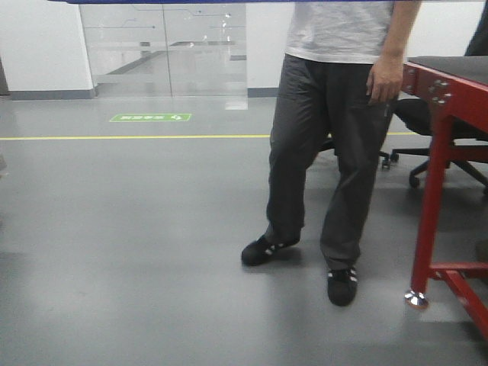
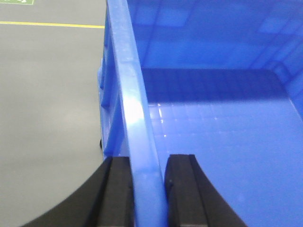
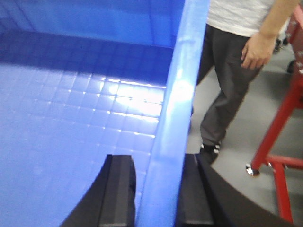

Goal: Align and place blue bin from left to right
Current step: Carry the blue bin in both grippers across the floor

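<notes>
The blue bin (image 2: 222,132) fills both wrist views, showing an empty, grid-patterned floor (image 3: 71,118). In the left wrist view my left gripper (image 2: 148,189) is shut on the bin's left wall rim (image 2: 130,94), with one black finger (image 2: 116,194) outside and the other (image 2: 184,194) inside. In the right wrist view my right gripper (image 3: 158,189) is shut on the right wall rim (image 3: 182,85), with its inner finger (image 3: 118,194) inside the bin and its outer finger (image 3: 194,194) outside. Grey floor shows well below the bin's walls. In the front view only a thin blue edge (image 1: 229,1) shows along the top.
A person in dark trousers (image 1: 335,152) stands close ahead, right of centre, beside a red-framed table (image 1: 435,175). A black office chair (image 1: 427,122) sits behind it. A yellow floor line (image 1: 114,138), a green floor marker (image 1: 150,117) and a glass partition (image 1: 164,46) lie farther back.
</notes>
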You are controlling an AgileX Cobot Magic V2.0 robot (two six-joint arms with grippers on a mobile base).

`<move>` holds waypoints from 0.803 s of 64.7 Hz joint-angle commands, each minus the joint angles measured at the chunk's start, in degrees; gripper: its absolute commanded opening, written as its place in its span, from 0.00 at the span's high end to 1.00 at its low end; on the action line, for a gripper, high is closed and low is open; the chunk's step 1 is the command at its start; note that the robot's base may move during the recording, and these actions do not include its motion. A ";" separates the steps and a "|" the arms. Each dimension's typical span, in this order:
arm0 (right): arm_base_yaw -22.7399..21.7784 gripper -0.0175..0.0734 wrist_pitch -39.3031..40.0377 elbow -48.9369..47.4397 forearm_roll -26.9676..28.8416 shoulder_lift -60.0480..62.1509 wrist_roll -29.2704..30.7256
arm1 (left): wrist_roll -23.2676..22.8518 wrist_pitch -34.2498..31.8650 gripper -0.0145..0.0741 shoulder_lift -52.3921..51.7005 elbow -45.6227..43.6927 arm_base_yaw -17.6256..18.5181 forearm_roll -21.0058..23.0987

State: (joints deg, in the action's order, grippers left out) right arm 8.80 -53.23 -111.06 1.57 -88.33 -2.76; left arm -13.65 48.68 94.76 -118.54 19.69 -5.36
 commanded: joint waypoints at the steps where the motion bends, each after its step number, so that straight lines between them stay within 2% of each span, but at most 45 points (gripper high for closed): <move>1: -0.15 0.88 5.79 -0.87 0.00 1.52 1.59 | 1.05 -5.18 0.96 -1.50 -1.05 -0.04 -1.45; 52: -0.15 0.88 5.79 -0.87 0.00 1.52 1.59 | 1.05 -5.18 0.96 -1.50 -1.05 -0.04 -1.45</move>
State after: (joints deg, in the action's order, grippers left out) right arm 8.80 -53.14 -111.06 1.68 -88.33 -2.76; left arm -13.65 48.68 94.76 -118.54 19.69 -5.53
